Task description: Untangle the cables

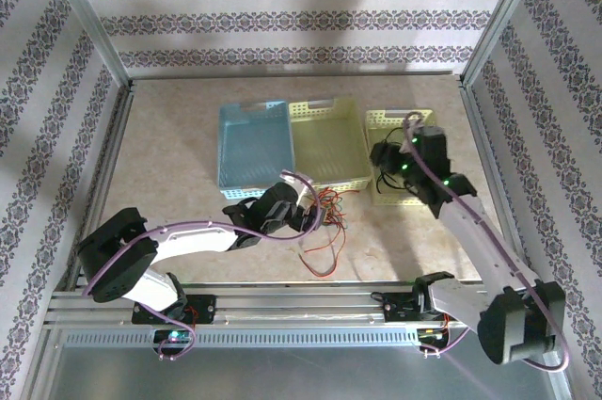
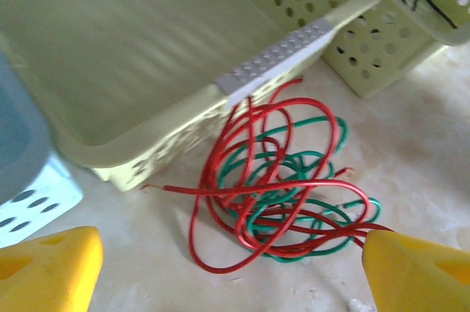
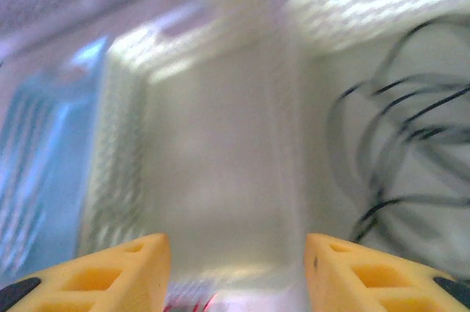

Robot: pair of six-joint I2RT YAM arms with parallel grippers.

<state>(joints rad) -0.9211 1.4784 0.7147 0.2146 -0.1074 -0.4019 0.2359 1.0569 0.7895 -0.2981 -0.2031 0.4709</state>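
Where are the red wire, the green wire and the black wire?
red wire (image 2: 236,132), left wrist view, on its bunched upper strands.
green wire (image 2: 308,255), left wrist view, on its bottom loop.
black wire (image 3: 426,110), right wrist view, on a blurred strand.

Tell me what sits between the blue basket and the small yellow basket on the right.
A larger pale yellow basket sits there, right beside the blue basket, as the top external view shows.
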